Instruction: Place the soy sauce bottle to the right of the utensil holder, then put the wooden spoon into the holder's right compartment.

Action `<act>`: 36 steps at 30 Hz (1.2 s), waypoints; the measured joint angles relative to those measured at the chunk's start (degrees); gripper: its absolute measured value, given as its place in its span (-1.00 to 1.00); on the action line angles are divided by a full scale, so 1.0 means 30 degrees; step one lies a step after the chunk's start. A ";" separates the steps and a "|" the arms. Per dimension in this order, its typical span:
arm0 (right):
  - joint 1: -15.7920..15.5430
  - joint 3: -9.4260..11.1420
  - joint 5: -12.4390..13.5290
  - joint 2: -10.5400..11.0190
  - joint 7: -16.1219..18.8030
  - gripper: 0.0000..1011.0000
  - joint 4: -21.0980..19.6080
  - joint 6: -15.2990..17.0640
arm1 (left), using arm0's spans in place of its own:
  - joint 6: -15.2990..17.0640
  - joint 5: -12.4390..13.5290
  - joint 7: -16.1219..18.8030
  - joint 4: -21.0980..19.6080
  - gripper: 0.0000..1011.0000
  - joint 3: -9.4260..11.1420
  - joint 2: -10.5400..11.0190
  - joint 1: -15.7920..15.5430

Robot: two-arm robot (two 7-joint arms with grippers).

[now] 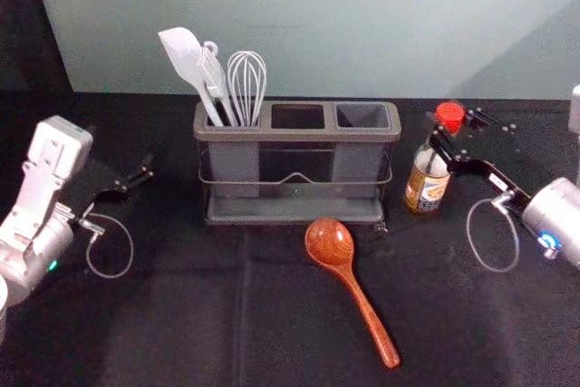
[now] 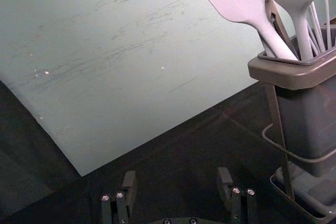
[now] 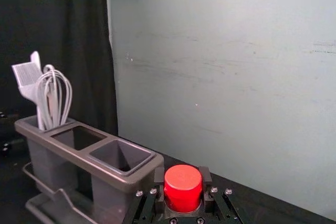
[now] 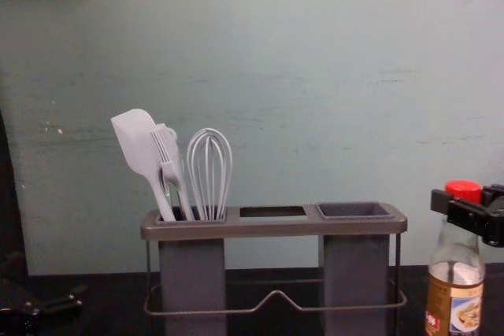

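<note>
In the head view my right gripper (image 1: pixel 453 144) is shut on the neck of the soy sauce bottle (image 1: pixel 427 184), close to the right of the utensil holder (image 1: pixel 297 135). The bottle's red cap (image 3: pixel 182 188) sits between the fingers of my right gripper (image 3: pixel 182 177) in the right wrist view. Whether its base touches the table, I cannot tell. The wooden spoon (image 1: pixel 353 283) lies in front of the holder, bowl toward it, handle angled front-right. My left gripper (image 1: pixel 127 188) hovers left of the holder; in the left wrist view the left gripper (image 2: pixel 177 179) is open and empty.
A white spatula (image 4: pixel 135 143), a brush (image 4: pixel 169 159) and a whisk (image 4: pixel 209 171) stand in the holder's left compartment. The middle and right compartments are empty. A pale wall (image 1: pixel 317 24) rises behind the black-covered table (image 1: pixel 163 314).
</note>
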 joint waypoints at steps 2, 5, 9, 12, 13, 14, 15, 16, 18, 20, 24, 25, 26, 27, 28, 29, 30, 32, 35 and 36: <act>0.0266 -0.0133 -0.0209 -0.0295 -0.0124 -0.22 0.0401 -0.0188 | 0.0000 0.0000 0.0001 0.0000 0.99 0.0001 0.0000 0.0000; 0.0578 -0.0218 -0.0382 -0.0652 -0.0192 -0.23 0.0934 -0.0429 | 0.0000 0.0000 0.0000 0.0000 0.99 0.0000 0.0000 0.0000; 0.0965 -0.0296 -0.0531 -0.1076 -0.0282 -0.23 0.1575 -0.0592 | 0.0000 0.0000 0.0001 0.0000 0.99 0.0000 0.0000 0.0000; 0.1243 -0.0323 -0.0624 -0.1406 -0.0297 -0.23 0.2096 -0.0745 | 0.0001 -0.0001 0.0001 0.0000 0.99 0.0001 0.0000 0.0000; 0.1284 -0.0326 -0.0634 -0.1462 -0.0299 -0.23 0.2191 -0.0764 | 0.0000 0.0001 0.0000 0.0000 0.99 0.0000 0.0000 0.0000; 0.1316 -0.0327 -0.0639 -0.1511 -0.0299 -0.23 0.2270 -0.0778 | 0.0000 0.0000 0.0001 0.0000 0.99 0.0001 0.0000 0.0000; 0.1350 -0.0332 -0.0646 -0.1566 -0.0298 -0.23 0.2346 -0.0791 | 0.0000 0.0000 0.0001 0.0000 0.99 0.0001 0.0000 -0.0001; 0.1417 -0.0343 -0.0676 -0.1670 -0.0294 -0.23 0.2486 -0.0816 | 0.0000 0.0000 0.0000 0.0000 0.99 0.0001 0.0000 0.0000; 0.1456 -0.0357 -0.0701 -0.1739 -0.0288 -0.23 0.2565 -0.0828 | 0.0000 0.0000 0.0001 0.0000 0.99 0.0001 0.0000 0.0000; 0.1520 -0.0378 -0.0743 -0.1825 -0.0276 -0.23 0.2673 -0.0846 | 0.0000 0.0000 0.0000 0.0000 0.99 0.0001 0.0000 0.0001; 0.1576 -0.0394 -0.0773 -0.1938 -0.0246 -0.22 0.2801 -0.0873 | -0.0001 0.0001 0.0001 0.0000 0.99 0.0000 0.0000 0.0000; 0.1587 -0.0396 -0.0781 -0.1949 -0.0231 -0.22 0.2810 -0.0874 | 0.0000 0.0000 0.0000 0.0001 0.99 0.0001 0.0000 0.0001; 0.1589 -0.0395 -0.0790 -0.1959 -0.0226 -0.22 0.2814 -0.0874 | 0.0000 0.0001 0.0000 0.0000 0.99 0.0000 0.0000 0.0000; 0.1590 -0.0388 -0.0796 -0.1984 -0.0219 -0.20 0.2825 -0.0877 | 0.0000 0.0000 0.0000 0.0000 0.99 0.0001 0.0000 0.0000; 0.1589 -0.0372 -0.0796 -0.1997 -0.0217 -0.15 0.2827 -0.0876 | 0.0000 0.0000 0.0000 -0.0001 0.99 0.0000 0.0000 0.0001; 0.1589 -0.0323 -0.0780 -0.2018 -0.0214 -0.03 0.2829 -0.0877 | 0.0000 0.0000 0.0000 0.0000 0.99 0.0001 0.0000 0.0000; 0.1580 -0.0293 -0.0764 -0.2024 -0.0214 0.01 0.2816 -0.0875 | 0.0000 0.0000 0.0000 0.0000 0.99 0.0001 0.0000 0.0000; 0.1526 -0.0190 -0.0699 -0.2021 -0.0214 0.14 0.2671 -0.0861 | 0.0001 0.0000 0.0001 0.0000 0.99 0.0001 0.0000 0.0000; 0.1368 0.0077 -0.0515 -0.1941 -0.0232 0.25 0.2145 -0.0849 | 0.0000 0.0000 0.0001 0.0000 0.99 0.0001 0.0000 0.0000; 0.1224 0.0279 -0.0383 -0.1837 -0.0286 0.42 0.1676 -0.0848 | 0.0000 0.0000 0.0000 0.0000 0.99 0.0001 0.0000 0.0000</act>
